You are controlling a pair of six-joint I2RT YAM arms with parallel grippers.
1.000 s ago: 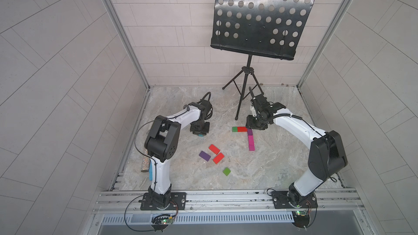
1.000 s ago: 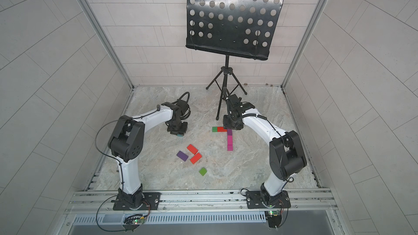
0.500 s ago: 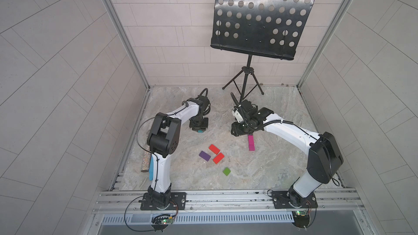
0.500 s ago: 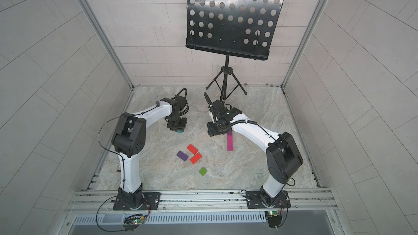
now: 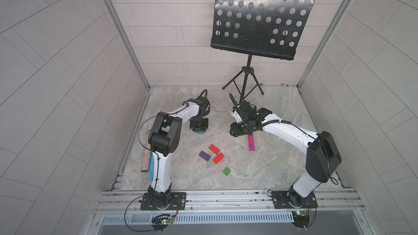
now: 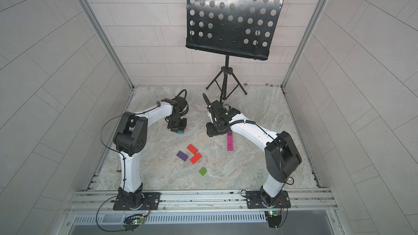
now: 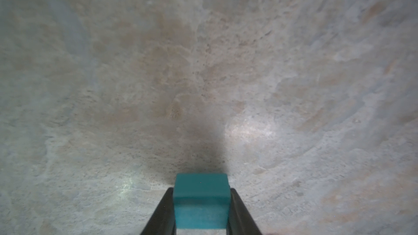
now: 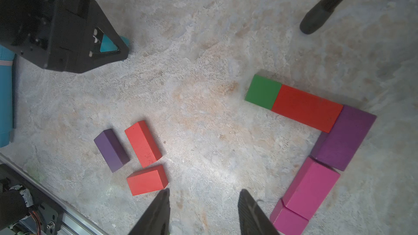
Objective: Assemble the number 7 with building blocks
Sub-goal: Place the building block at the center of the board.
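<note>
A teal block (image 7: 200,200), judged light, stiff and grippy, was held by opposite sides between the left fingers (image 7: 161,215); the right fingers (image 8: 248,215) were parted, empty.

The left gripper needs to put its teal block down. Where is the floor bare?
Bare: the floor between the loose purple and red blocks and the 7; also past the 7's stem, towards the right arm's base. Around the teal block it is bare too. Crowded: those three loose blocks lie close together.
</note>
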